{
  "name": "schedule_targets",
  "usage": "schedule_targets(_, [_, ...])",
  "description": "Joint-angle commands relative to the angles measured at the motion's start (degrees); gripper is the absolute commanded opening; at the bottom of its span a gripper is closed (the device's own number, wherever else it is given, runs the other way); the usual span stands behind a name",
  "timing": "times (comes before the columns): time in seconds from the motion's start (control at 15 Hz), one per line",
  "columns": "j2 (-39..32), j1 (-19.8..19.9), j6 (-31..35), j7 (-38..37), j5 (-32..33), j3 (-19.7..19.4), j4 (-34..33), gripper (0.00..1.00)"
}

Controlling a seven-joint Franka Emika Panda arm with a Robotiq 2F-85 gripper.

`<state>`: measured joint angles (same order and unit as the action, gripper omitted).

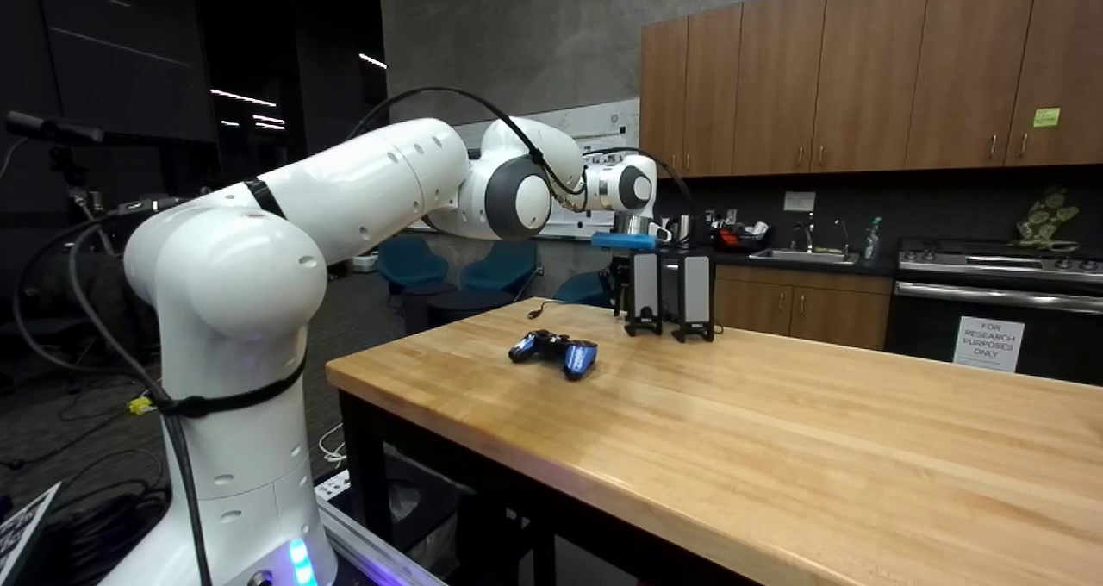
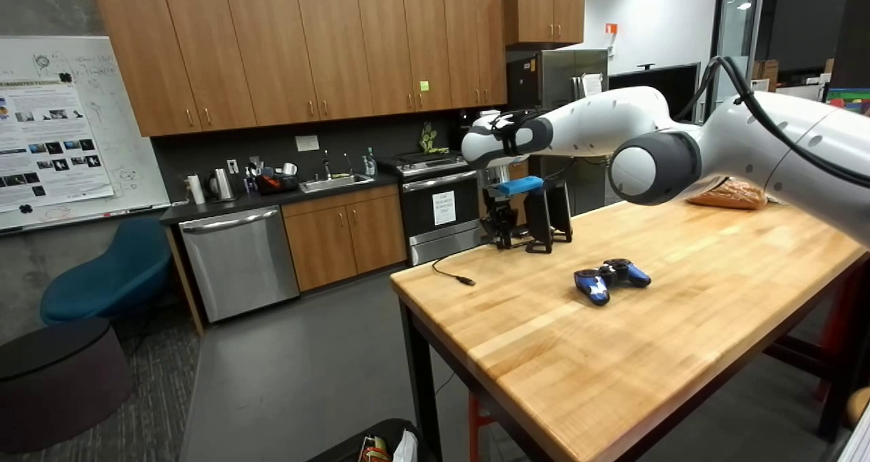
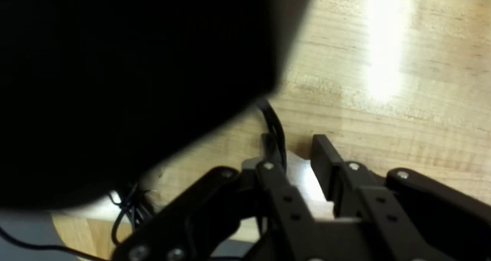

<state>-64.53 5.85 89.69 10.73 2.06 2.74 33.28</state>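
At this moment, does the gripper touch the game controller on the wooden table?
Apart: in an exterior view, tabletop shows between the gripper and game controller.

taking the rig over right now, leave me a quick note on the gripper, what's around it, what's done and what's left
Gripper: open, gap between its jaws, low at the table.
Nearest: a black cable runs close by it in the wrist view; whether they touch, I can't tell.
Around: two speakers stand upright close by; a game controller lies apart on the tabletop.
Done: gripper is positioned beside the speakers.
Left: nothing is seen clamped yet; probably worth checking how the cable lies before closing.
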Motion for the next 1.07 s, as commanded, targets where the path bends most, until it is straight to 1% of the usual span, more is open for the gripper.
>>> schedule_targets(0.0, [-0.41, 1.66, -1.06, 0.05, -1.16, 0.52, -1.36, 0.0])
schedule_targets(0.4, [0.16, 3.78, -1.02, -0.3, -1.04, 0.43, 0.02, 0.01])
schedule_targets(1.0, [1.11, 4.06, -1.17, 0.15, -0.95, 0.7, 2.37, 0.01])
